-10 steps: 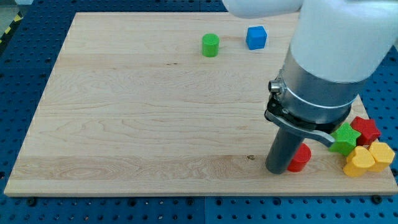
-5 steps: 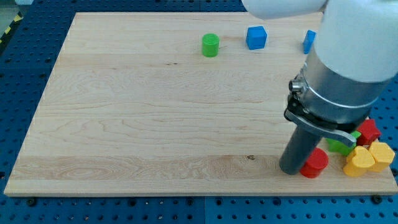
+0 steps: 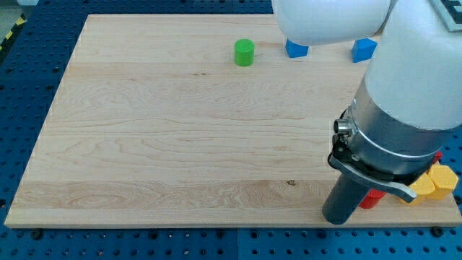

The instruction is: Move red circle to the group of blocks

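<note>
The red circle (image 3: 371, 199) shows only as a small red sliver near the board's bottom right edge, mostly hidden behind my rod. My tip (image 3: 338, 219) rests on the board just left of it, touching or nearly touching. Right of the red circle lies the group of blocks: two yellow blocks (image 3: 435, 181) show, and a sliver of a red block (image 3: 437, 156) above them. The arm's body hides the rest of the group.
A green cylinder (image 3: 244, 52) stands at the view's top centre. Two blue blocks, one (image 3: 296, 49) partly under the arm and another (image 3: 364, 49) to its right, sit near the top edge. The board's bottom edge (image 3: 216, 224) runs just below my tip.
My tip has pushed the red circle to the right and slightly down, toward the group. The arm now covers the green star and most of the red star.
</note>
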Action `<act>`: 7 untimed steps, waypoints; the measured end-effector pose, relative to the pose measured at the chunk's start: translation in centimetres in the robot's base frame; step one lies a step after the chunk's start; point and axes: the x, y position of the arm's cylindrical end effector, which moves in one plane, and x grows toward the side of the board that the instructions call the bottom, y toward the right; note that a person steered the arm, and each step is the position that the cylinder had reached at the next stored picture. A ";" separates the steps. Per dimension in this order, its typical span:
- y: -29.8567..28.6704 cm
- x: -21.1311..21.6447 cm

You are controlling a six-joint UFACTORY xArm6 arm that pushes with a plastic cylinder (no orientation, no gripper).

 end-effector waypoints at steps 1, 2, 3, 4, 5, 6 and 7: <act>2.3 0.0; 5.3 0.0; 6.4 -0.1; 6.1 -0.3; 3.0 -0.7; 0.9 -0.8; 0.8 -1.1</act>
